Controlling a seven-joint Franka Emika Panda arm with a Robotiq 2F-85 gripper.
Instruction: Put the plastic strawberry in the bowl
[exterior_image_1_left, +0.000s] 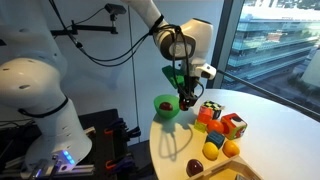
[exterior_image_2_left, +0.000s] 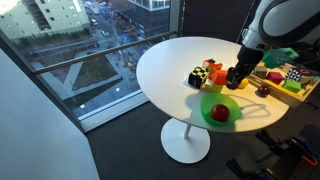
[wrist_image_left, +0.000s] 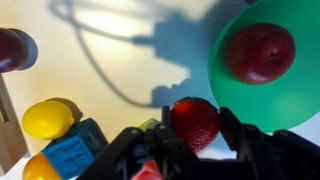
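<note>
Clenched on the plastic strawberry (wrist_image_left: 195, 120), glossy red and dimpled, between the dark fingers of the gripper (exterior_image_1_left: 186, 100), just left of the smooth rim of the round green bowl (wrist_image_left: 297, 97). Inside the bowl, a rounder, darker red fruit (wrist_image_left: 258, 52); further left, a yellow oval fruit (wrist_image_left: 47, 118) beside a blue cube (wrist_image_left: 75, 150).

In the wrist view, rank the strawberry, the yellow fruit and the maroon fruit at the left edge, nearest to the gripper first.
1. plastic strawberry, centre, held in the gripper.
2. yellow fruit, lower left.
3. maroon fruit, upper left edge.
</note>
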